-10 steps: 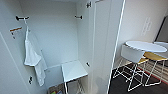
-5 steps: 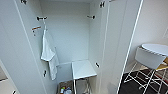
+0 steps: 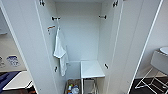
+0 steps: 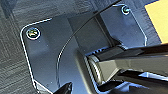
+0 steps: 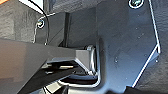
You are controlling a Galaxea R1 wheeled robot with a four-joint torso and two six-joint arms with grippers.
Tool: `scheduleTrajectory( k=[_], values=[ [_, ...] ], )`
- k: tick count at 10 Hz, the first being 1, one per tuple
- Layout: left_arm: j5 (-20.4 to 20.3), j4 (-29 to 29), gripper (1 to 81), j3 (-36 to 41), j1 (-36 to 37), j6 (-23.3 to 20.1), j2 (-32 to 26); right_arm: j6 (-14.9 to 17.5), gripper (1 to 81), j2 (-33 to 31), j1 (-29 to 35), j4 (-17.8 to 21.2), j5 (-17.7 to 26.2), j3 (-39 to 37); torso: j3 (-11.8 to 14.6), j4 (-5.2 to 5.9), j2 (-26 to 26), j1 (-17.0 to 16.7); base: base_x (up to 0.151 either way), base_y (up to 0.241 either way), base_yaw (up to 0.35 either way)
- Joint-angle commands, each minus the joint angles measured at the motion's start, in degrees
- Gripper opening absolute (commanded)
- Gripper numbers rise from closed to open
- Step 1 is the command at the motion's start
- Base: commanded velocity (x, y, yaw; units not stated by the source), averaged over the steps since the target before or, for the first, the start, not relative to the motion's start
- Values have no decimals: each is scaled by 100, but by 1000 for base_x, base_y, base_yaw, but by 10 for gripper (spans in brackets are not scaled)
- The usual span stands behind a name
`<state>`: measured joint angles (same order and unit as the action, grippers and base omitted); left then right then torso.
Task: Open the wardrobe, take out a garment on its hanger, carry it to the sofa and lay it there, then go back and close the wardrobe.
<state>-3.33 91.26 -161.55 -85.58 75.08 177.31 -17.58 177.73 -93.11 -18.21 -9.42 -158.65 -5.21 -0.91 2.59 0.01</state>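
Can't tell what either pincer is doing here, honestly. Both wrist cams are just staring at the robot's own dark plate and jointed bar, with dark grey carpet point(image 4: 11, 50) passing underneath. The left wrist cam is catching a yellow patch point(image 4: 157, 20) at one corner, and the right one is picking up a bit of orange and white at an edge, too little to say what it is.

Moving out to the head cam: the wardrobe point(image 3: 80, 37) is sitting dead ahead and filling most of the picture, with both doors swung wide. The left door point(image 3: 25, 50) is angling out on one side and the right door point(image 3: 135, 45) on the other. Inside, a white shirt point(image 3: 60, 51) is hanging at the left, close up against the side wall, from a hanger I can barely make out. A white shelf point(image 3: 91, 69) is sticking out low down on the right half, and below it some small colourful stuff point(image 3: 72, 88) is lying on the bottom, too blurry to name.

Off to the right of the wardrobe, a white chair with thin legs point(image 3: 156, 72) is standing on the dark floor. At the bottom left, a white worktop edge point(image 3: 17, 80) is poking in with something blue point(image 3: 6, 77) lying beside it.
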Motion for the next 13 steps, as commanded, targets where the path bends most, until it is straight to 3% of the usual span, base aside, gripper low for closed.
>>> scheduleTrajectory(
  k=[1,6,13],
  values=[
    [210,32,811,18,247,-20,15,18,811,64,174,-33,248,28,0,0,0,0,0,0,264],
    [183,32,811,18,247,-20,6,26,811,64,174,-33,248,28,0,0,0,0,0,0,253],
    [219,-29,811,0,212,42,-29,9,811,81,148,11,230,63,0,0,0,0,0,9,15]
  ],
)
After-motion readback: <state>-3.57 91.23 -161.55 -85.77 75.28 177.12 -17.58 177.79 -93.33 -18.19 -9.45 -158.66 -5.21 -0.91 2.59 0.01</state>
